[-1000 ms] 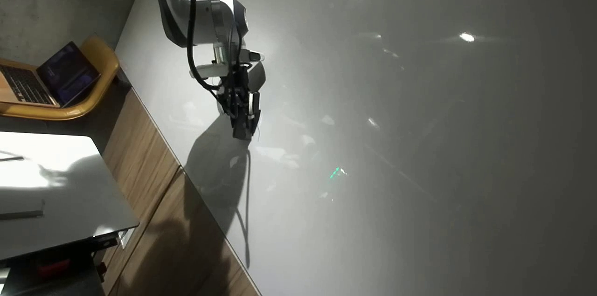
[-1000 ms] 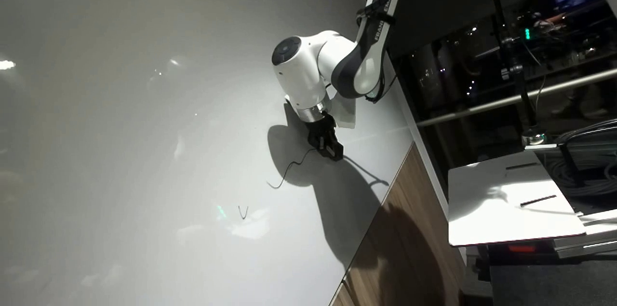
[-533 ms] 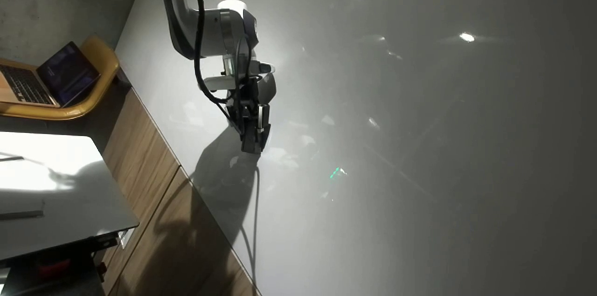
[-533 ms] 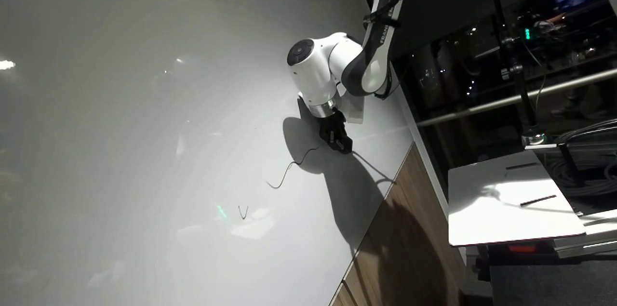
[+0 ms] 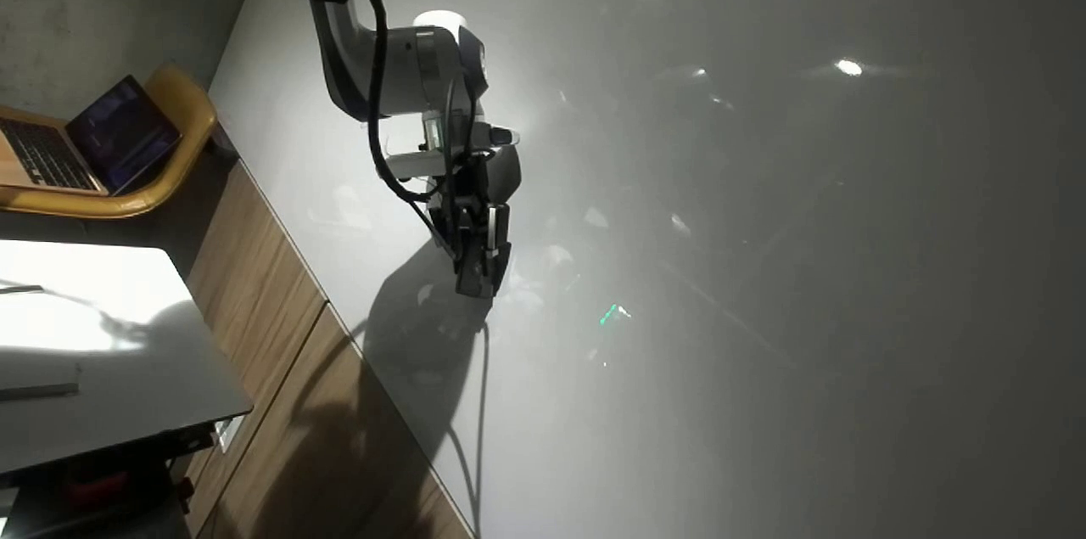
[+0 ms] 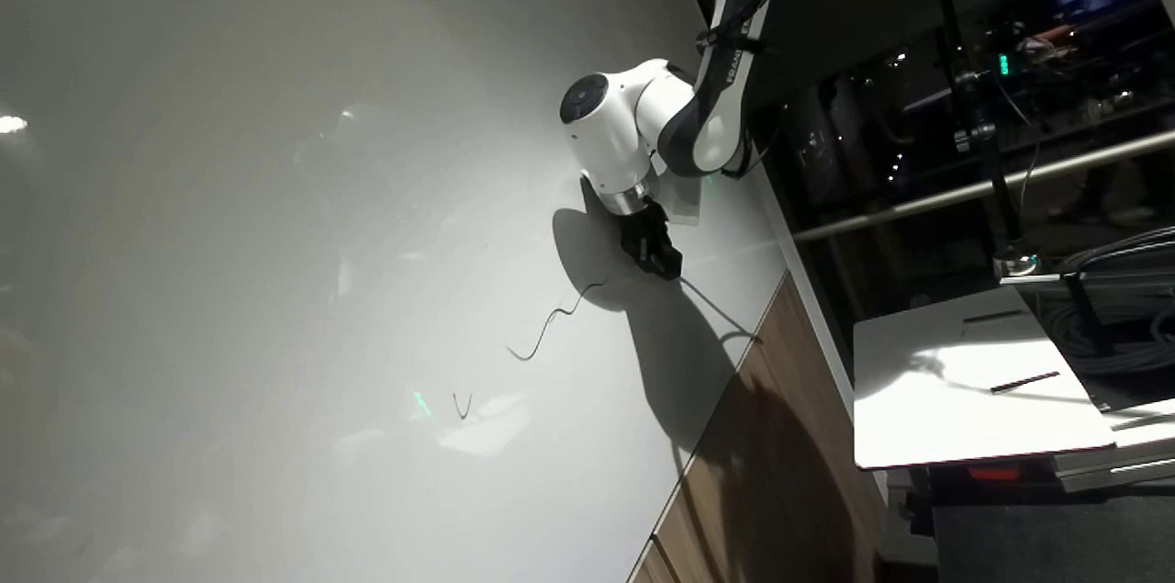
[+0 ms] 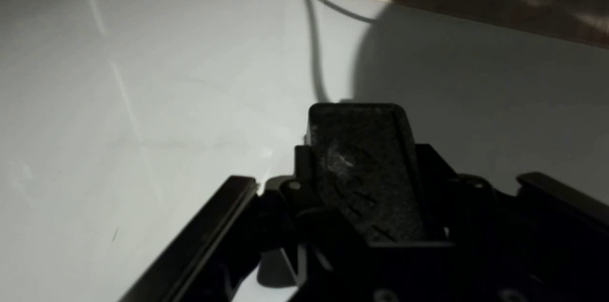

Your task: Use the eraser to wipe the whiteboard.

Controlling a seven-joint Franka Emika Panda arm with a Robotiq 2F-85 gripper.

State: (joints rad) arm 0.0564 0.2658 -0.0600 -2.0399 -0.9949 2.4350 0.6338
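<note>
The whiteboard (image 5: 721, 225) is a large glossy white-grey panel in both exterior views, also (image 6: 275, 243). It fills much of the wrist view (image 7: 190, 92). A thin wavy pen line (image 6: 554, 314) and a small V-shaped mark (image 6: 463, 409) show on it in an exterior view. My gripper (image 7: 364, 169) is shut on the eraser (image 7: 361, 140), a dark speckled block that sticks out past the fingers. The gripper (image 5: 475, 242) is over the board, right of the wavy line in an exterior view (image 6: 650, 239). I cannot tell whether the eraser touches the board.
A wood panel (image 5: 254, 267) borders the board's edge. A smaller white tabletop (image 6: 955, 418) with dark thin sticks stands beyond it. A laptop (image 5: 123, 136) lies on a yellow chair (image 5: 191, 115). A dark stand (image 6: 978, 124) is behind the arm. The arm casts a large shadow.
The arm and gripper, with the eraser, have moved along the board, away from the wavy line's upper end. The pen marks look the same.
</note>
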